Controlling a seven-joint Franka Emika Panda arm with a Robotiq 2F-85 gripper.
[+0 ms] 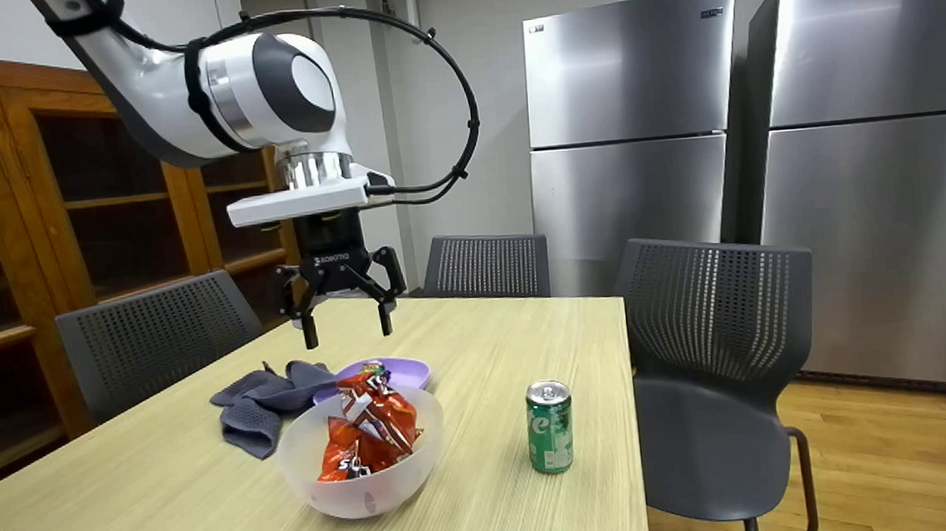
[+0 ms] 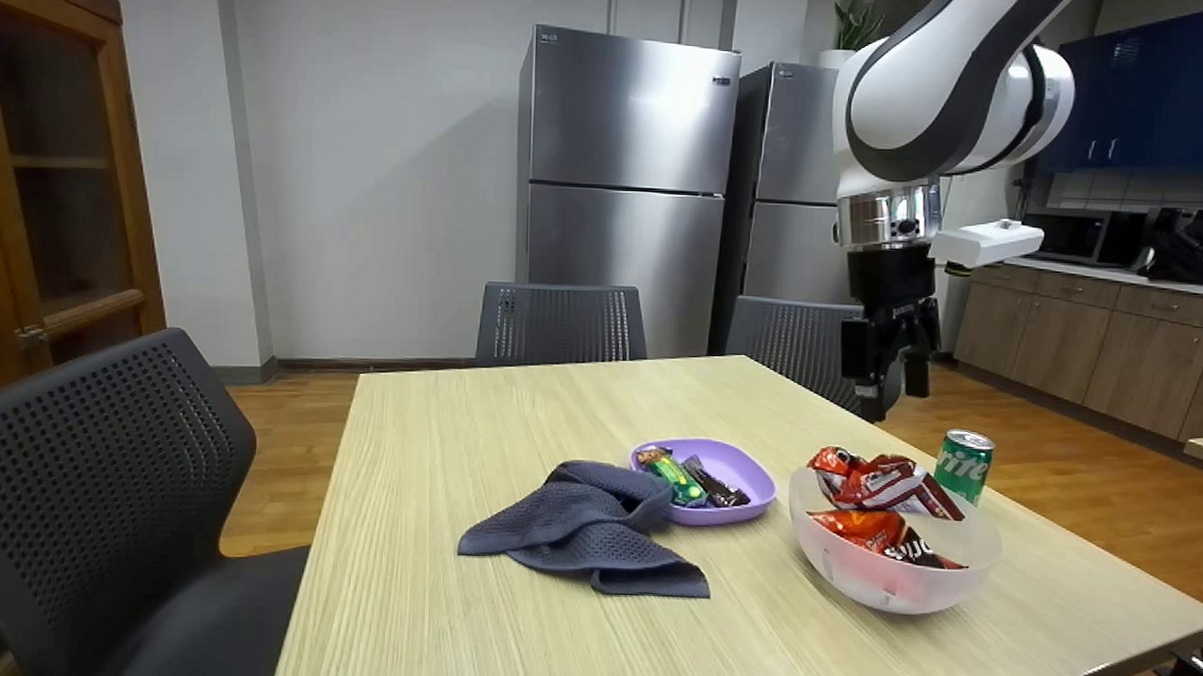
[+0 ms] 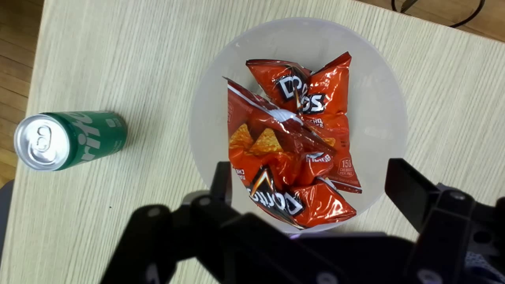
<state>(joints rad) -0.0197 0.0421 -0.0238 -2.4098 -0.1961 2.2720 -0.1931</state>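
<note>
Gripper (image 1: pixel 348 326) empty, spread wide, up above desk (image 1: pixel 520 337); wrist view: bowl (image 3: pixel 378 98) w/ 2 Doritos bags (image 3: pixel 272 154) nr ctr, green can (image 3: pixel 90 134) mid-left.

The worktop (image 1: pixel 485 431) is showing pale beige with fine streaked grain. The bowl (image 3: pixel 376 110) is presenting frosted white; the Doritos bags (image 3: pixel 292 152) are displaying red-orange with white lettering on black. The can (image 3: pixel 77 139) is carrying green and silver with white lettering. The plate (image 2: pixel 744 470) is showing purple; the cloth (image 2: pixel 580 529) is exhibiting slate-grey waffle weave; the jaws are showing black.
</note>
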